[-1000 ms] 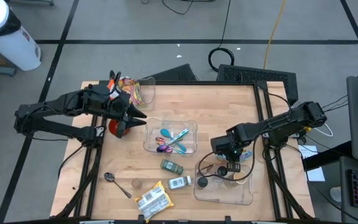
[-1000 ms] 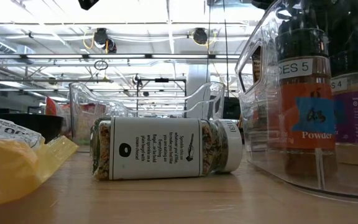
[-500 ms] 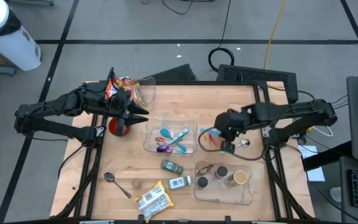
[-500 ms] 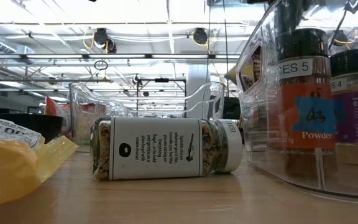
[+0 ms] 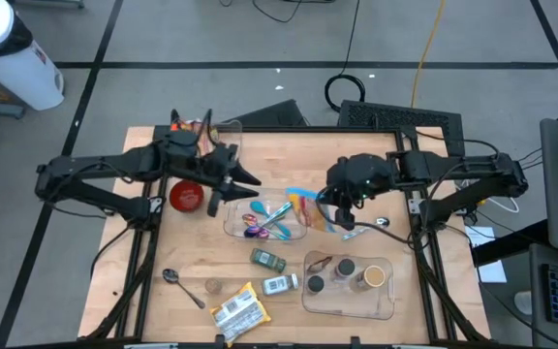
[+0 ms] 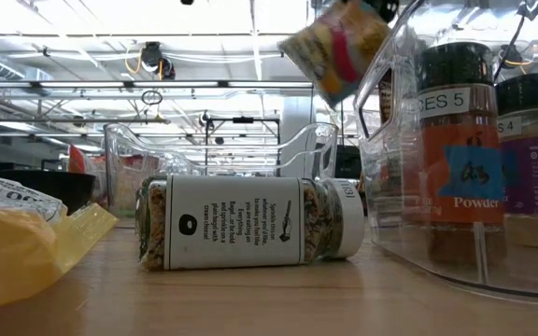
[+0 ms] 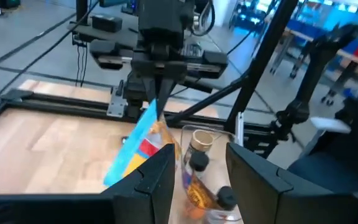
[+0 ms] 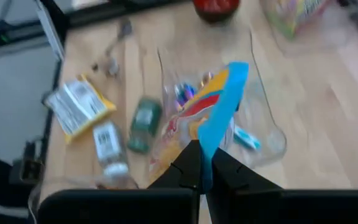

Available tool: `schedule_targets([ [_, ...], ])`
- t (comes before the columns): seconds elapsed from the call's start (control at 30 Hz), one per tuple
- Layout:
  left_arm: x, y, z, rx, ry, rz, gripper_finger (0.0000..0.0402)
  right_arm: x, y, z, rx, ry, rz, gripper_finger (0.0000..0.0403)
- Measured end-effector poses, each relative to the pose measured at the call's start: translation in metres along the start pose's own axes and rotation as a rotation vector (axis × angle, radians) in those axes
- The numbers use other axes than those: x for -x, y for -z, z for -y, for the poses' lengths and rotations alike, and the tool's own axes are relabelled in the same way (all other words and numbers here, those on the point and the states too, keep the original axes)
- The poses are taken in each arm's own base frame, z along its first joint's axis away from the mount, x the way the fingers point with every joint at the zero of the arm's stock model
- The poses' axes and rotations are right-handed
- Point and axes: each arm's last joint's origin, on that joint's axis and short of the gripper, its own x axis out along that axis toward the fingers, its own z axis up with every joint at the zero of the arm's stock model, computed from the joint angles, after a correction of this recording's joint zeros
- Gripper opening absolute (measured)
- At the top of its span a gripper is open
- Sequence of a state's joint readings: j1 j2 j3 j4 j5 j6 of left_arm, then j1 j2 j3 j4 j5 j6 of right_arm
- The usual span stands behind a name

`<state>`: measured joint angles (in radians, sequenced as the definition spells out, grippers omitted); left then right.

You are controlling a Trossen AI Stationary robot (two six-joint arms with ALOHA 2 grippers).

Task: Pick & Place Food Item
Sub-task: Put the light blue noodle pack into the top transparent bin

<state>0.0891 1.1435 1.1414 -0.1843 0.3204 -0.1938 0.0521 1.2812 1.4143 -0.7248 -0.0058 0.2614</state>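
Note:
A snack packet point(image 5: 303, 206), blue, yellow and red, hangs in the air over the right end of the clear bin of coloured spoons point(image 5: 264, 215). My right gripper point(image 5: 327, 207) is shut on it. The left wrist view shows the packet point(image 7: 138, 146) below the right fingers, and the low view shows it point(image 6: 339, 42) high above the table. My left gripper point(image 5: 250, 184) hovers over the bin's far left corner, open, with nothing between its fingers point(image 7: 157, 180). It points toward the packet. My right gripper pinches the packet's blue end point(image 8: 209, 144) between its two fingers. The fingers slant down from the table's right side. The packet reaches out past the fingertips and hangs tilted, clear of the bin and the table.
A clear bin with spice jars point(image 5: 349, 284) stands near right. A red bowl point(image 5: 184, 194) and a bin of snacks point(image 5: 216, 143) sit far left. Two jars point(image 5: 267, 260), a yellow packet point(image 5: 237, 310) and a spoon point(image 5: 177, 283) lie near the front.
My right gripper has risen out of the spice-jar bin with the packet, tipped up, and gone toward the far edge and left, bringing the packet over the spoon bin. My left gripper has moved toward the table's right, from beside the red bowl toward the packet.

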Motion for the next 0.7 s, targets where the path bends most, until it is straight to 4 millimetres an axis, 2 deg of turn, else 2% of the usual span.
schedule_targets([
  [0.23,-0.032,-0.017,0.003,-0.101,0.017,-0.112,0.015,-0.006,-0.011,-0.004,0.032,-0.077,0.09,0.0],
  [0.47,-0.064,-0.036,-0.003,-0.147,0.021,-0.254,0.015,-0.018,-0.013,-0.007,0.084,-0.121,0.085,0.0],
  [0.7,-0.087,-0.038,-0.008,-0.154,0.09,-0.332,0.015,-0.02,-0.018,-0.009,0.116,-0.16,0.131,0.0],
])
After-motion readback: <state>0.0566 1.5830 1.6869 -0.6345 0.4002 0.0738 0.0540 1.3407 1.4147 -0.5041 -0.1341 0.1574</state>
